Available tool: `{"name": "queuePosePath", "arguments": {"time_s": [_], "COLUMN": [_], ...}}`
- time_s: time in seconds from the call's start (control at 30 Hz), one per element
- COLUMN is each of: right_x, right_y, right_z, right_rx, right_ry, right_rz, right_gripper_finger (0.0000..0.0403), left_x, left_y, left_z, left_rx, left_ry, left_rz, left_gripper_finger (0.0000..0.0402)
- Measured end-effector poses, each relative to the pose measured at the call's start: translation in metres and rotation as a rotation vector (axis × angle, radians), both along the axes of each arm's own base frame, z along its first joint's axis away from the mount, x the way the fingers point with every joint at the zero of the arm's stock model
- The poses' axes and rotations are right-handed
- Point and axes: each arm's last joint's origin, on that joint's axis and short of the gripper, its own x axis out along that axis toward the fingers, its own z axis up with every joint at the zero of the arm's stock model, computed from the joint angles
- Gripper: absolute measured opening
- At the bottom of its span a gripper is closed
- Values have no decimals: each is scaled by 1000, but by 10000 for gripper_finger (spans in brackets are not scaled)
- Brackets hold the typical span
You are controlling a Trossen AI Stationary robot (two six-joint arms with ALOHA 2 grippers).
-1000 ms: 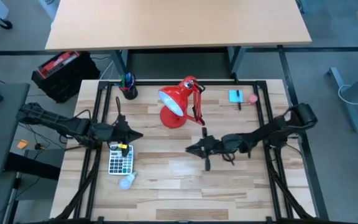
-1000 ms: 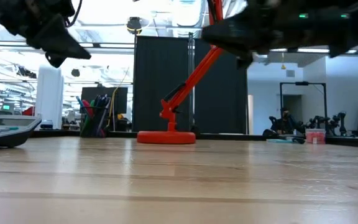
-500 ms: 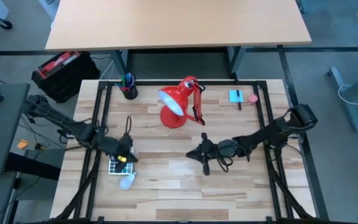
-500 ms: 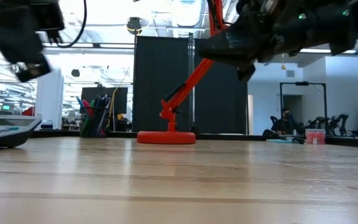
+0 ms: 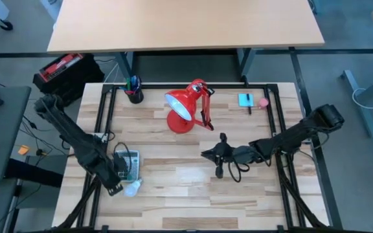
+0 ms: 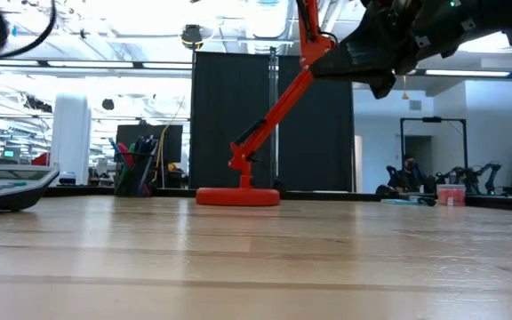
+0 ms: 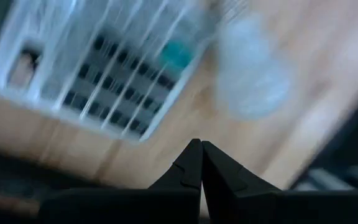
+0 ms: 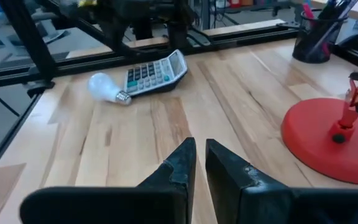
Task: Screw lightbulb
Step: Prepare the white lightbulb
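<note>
The pale lightbulb lies on its side on the wooden table, just near of the calculator. It also shows in the left wrist view and the right wrist view. My left gripper is shut and empty, at the calculator's near left corner, close to the bulb. My right gripper is slightly open and empty above the table's middle, near of the red desk lamp. The lamp stands on its round base.
A dark pen cup stands at the far left. A blue pad and a small pink thing lie at the far right. A black frame rail runs along the table's left side. Bare wood lies at the near middle.
My left gripper has swung from over the calculator's far end toward the table's near edge and a little left, ending beside the bulb. My right gripper has shifted slightly toward the table's right edge. The bulb, calculator and lamp have stayed put.
</note>
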Motion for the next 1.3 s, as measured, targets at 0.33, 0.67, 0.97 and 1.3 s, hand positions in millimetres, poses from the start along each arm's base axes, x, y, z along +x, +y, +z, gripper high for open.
{"name": "queuePosePath", "arguments": {"time_s": [0.33, 0.67, 0.97, 1.3], "right_x": [-2, -6, -9, -16], "right_y": [0, 10, 17, 14], "right_z": [0, 0, -1, -8], "right_rx": [-2, 7, -9, 14], "right_ry": [24, 19, 28, 128], "right_rz": [-1, 36, 31, -12], "right_gripper_finger": [49, 49, 49, 49], "left_x": [41, 89, 139, 154], "left_y": [-33, -18, 9, 41], "left_z": [-37, -74, -57, -29], "left_rx": [-28, 65, 254, 384], "left_ry": [-82, -90, -242, -221], "left_rz": [-118, -154, -149, -150], "left_gripper_finger": [0, 0, 0, 0]}}
